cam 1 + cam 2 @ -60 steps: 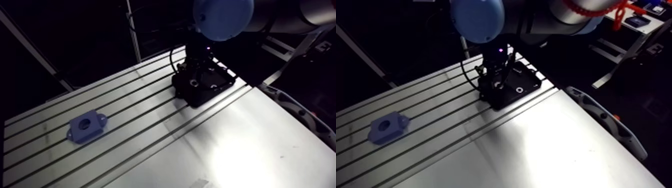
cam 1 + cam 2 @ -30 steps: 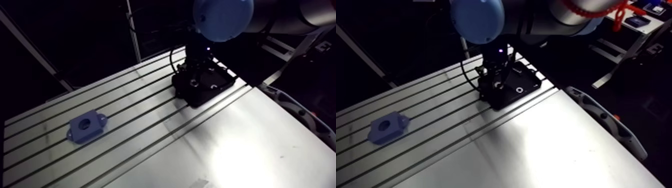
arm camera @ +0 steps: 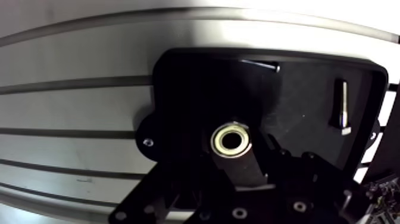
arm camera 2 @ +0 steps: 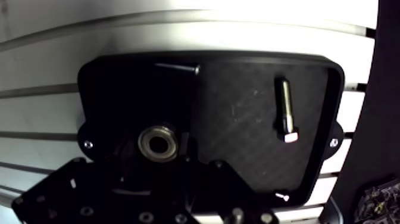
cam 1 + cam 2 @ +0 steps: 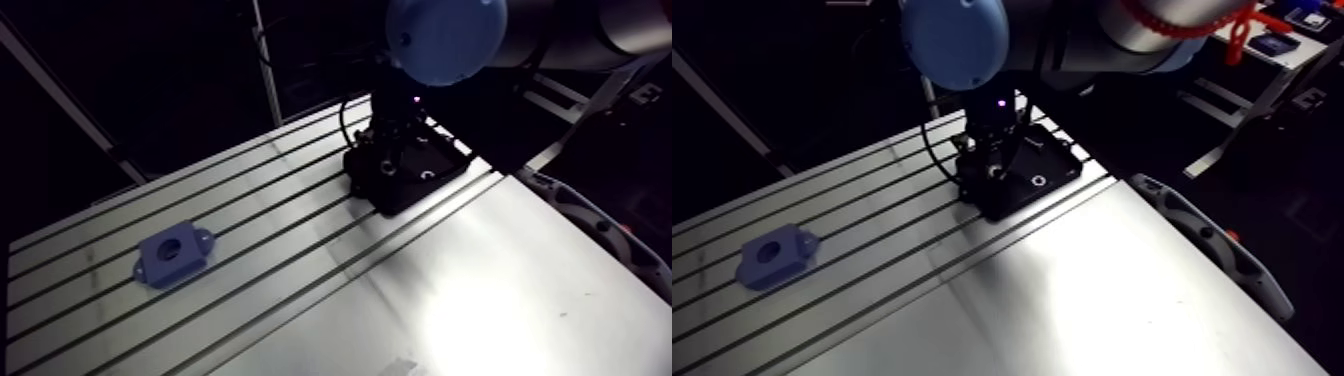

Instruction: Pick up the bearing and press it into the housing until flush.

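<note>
Hanging at the bearing [image 3: 219, 140] in the black tray [image 3: 297, 101], by the table's [image 5: 450, 290] far edge: the gripper [image 3: 231, 152] (whether it holds, I cannot tell).

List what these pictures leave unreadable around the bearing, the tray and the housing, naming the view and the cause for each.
- Whether the bearing is gripped: wrist view, the dark gripper blends into the black tray.
- Near edge of the tray: wrist view, covered by the gripper body.
- Bore depth of the housing: arm view, too small.
- What lies in the tray: arm view, too small and dim to name.
</note>
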Controlling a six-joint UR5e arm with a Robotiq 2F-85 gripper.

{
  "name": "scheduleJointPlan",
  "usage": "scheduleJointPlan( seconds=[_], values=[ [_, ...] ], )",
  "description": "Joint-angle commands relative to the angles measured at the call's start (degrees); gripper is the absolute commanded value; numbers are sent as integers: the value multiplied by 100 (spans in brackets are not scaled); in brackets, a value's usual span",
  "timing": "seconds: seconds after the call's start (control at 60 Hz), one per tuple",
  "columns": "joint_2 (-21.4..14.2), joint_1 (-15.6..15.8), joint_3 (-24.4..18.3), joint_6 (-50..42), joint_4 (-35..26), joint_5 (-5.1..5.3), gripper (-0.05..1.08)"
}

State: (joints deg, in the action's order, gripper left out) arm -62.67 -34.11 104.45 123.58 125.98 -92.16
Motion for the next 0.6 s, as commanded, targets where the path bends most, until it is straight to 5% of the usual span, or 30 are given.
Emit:
scheduleJointPlan(
  seconds=[0.017,0.6],
  values=[
    [-3,0,10,-4,2,-17,50],
    [-21,0,54,-4,11,-17,52]
  ],
)
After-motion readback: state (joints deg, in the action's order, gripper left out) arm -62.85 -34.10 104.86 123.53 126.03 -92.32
